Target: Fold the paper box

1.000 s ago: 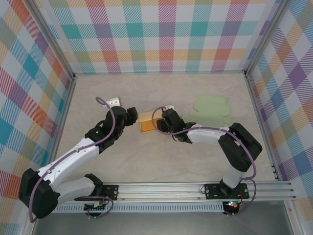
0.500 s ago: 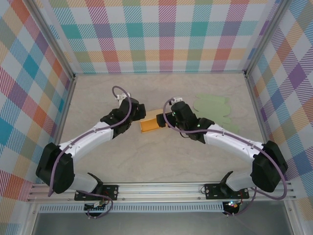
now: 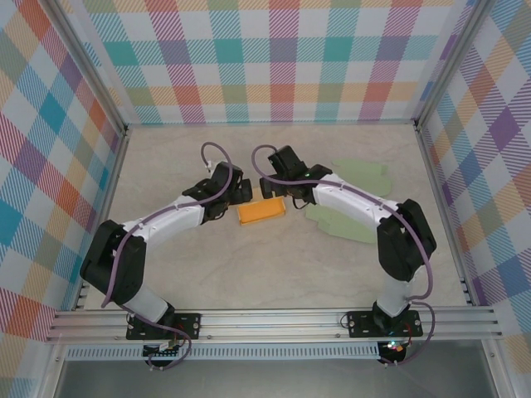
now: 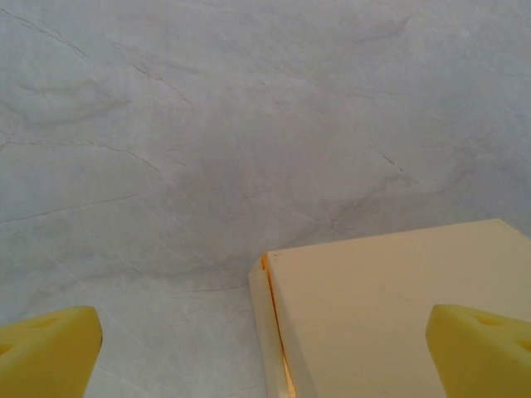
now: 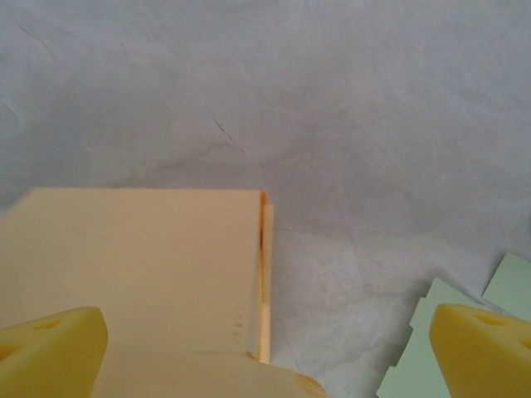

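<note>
- Box (image 3: pixel 261 211), orange-yellow, lies flat on the table (image 3: pixel 207 265) mid-workspace. It sits slightly tilted, right end further back.
- Left gripper (image 3: pixel 239 192) is just beside the box's far left corner. Jaws are spread wide with nothing held.
- Right gripper (image 3: pixel 275 189) is just behind the box's right end. Jaws are spread wide too and hold nothing.
- The two grippers face each other across the box's back edge. The arms come in from either side.
- Left wrist view: the box (image 4: pixel 398 315) looks pale yellow in the lower right, with one corner and a thin layered edge showing. The left gripper (image 4: pixel 265 356) has its yellow pads (image 4: pixel 46 348) far apart at the bottom corners. Bare marbled table (image 4: pixel 249 124) lies above.
- Right wrist view: the box (image 5: pixel 141 265) is in the lower left, with a narrow seam along its right edge. The right gripper (image 5: pixel 265 352) pads (image 5: pixel 485 348) are set wide.
- Can't tell if any pad touches the box.
- Green sheet (image 3: pixel 342 222) lies flat to the right of the box, partly under the right arm. Its edge (image 5: pixel 415 352) shows in the right wrist view.
</note>
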Controlling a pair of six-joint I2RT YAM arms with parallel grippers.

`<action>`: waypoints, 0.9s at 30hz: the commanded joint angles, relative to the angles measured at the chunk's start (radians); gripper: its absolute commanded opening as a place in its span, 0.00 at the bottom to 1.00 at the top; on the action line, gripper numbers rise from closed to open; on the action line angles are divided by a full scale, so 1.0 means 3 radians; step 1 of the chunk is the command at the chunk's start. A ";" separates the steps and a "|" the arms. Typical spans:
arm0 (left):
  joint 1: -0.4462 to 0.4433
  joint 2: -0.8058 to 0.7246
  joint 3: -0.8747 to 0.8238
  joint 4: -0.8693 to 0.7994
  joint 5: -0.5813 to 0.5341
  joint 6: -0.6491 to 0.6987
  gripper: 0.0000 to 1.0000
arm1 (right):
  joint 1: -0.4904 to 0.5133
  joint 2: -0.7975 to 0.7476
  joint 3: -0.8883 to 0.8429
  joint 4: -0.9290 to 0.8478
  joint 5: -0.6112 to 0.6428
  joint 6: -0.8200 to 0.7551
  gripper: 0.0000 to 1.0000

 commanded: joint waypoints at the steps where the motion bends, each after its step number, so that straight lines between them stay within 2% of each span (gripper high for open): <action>1: 0.0045 0.0032 -0.0090 0.0006 0.0032 -0.0059 1.00 | -0.0042 0.0096 0.0056 -0.0197 -0.0184 0.0030 1.00; 15: 0.0051 0.0132 -0.0563 0.0202 0.0161 -0.0280 1.00 | -0.0094 0.0202 -0.0405 -0.0014 -0.0491 0.0356 1.00; 27: 0.0051 0.0115 -0.0641 0.0257 0.0227 -0.0330 0.87 | -0.0139 0.0198 -0.0474 0.0072 -0.0735 0.0467 0.99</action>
